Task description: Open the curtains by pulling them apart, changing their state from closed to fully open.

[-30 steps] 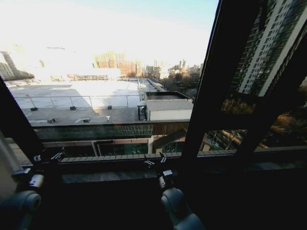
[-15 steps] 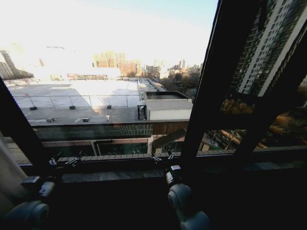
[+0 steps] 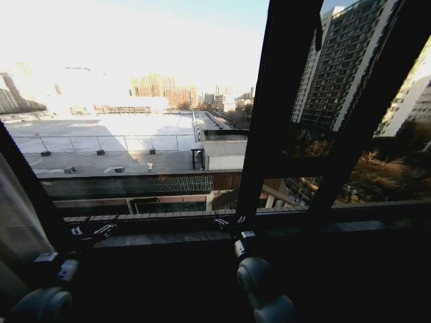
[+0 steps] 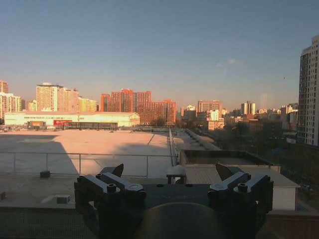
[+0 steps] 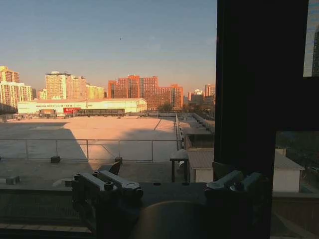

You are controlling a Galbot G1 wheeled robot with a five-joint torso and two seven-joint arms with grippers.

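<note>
Curtain fabric [image 3: 15, 229], sheer and pale, shows as a strip at the lower left edge of the head view, gathered beside a slanting dark frame bar [image 3: 30, 185]; the window's wide middle pane is uncovered and looks out on a flat rooftop [image 3: 108, 131] and a bright city skyline. A thick dark mullion [image 3: 276, 108] cuts the upper right of the frame, with a high-rise [image 3: 337, 67] beyond it. At the lower left, the left tool [image 3: 91, 231] is raised to the sill [image 3: 161, 237], fingers spread and holding nothing. At lower centre, the right tool [image 3: 229, 220] reaches the sill just left of the mullion, fingers also apart and empty.

Left wrist view: the left tool [image 4: 173, 172] sits at the bottom of the frame, its two fingertips set wide with nothing between them, facing the rooftop and orange-lit buildings under a clear sky.

Right wrist view: the right tool [image 5: 167, 169] sits at the bottom, fingers wide and empty; the mullion [image 5: 261, 84] fills the right side, close beside one fingertip.
</note>
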